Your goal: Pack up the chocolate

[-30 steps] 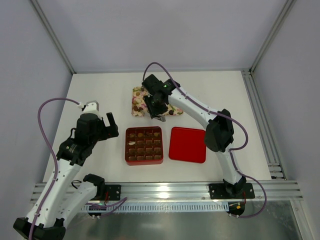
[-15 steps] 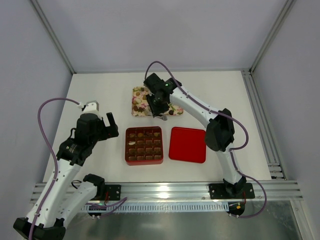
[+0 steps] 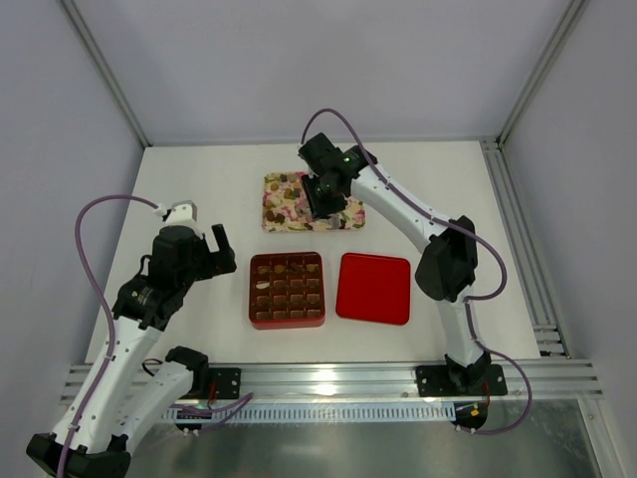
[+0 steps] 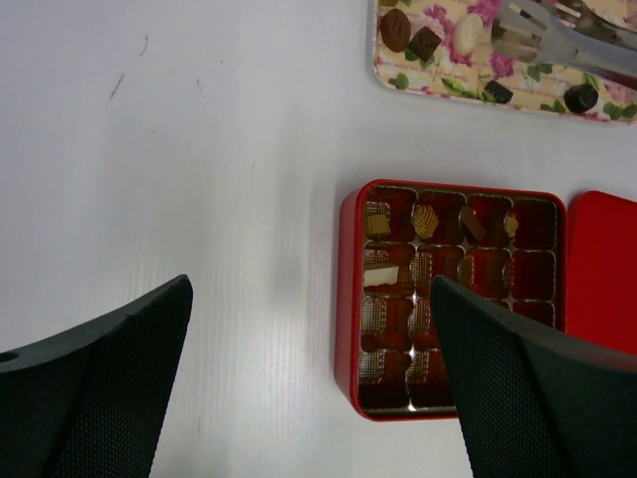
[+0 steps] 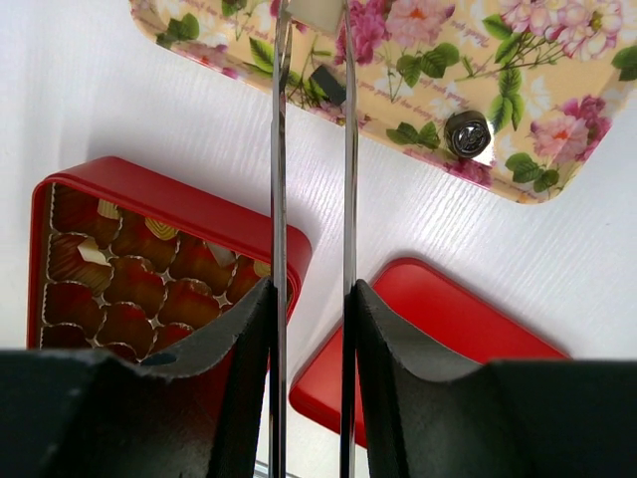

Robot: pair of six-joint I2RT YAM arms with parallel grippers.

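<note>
Several chocolates lie on the floral tray [image 3: 279, 214]: a dark brown one [image 4: 395, 28], a dark square one [image 4: 425, 42], a whitish one [image 4: 467, 30] and a round dark one [image 5: 466, 132]. A few pieces sit in the top rows of the red box [image 3: 287, 290], such as a tan one [image 4: 425, 217]. My right gripper [image 3: 323, 194] is shut on metal tongs [image 5: 279, 149] and holds them over the tray. A whitish piece [image 5: 317, 12] shows between the tong blades at the frame's top edge. My left gripper [image 3: 221, 249] is open and empty, left of the box.
The red lid [image 3: 374, 288] lies flat just right of the box. The floral tray sits behind the box. The brown gridded insert [image 4: 398, 319] has many empty cells in its lower rows. Bare white table lies left of the box.
My right gripper has moved back and to the right with the tongs, from the tray's near edge to over its middle. The left arm has not moved.
</note>
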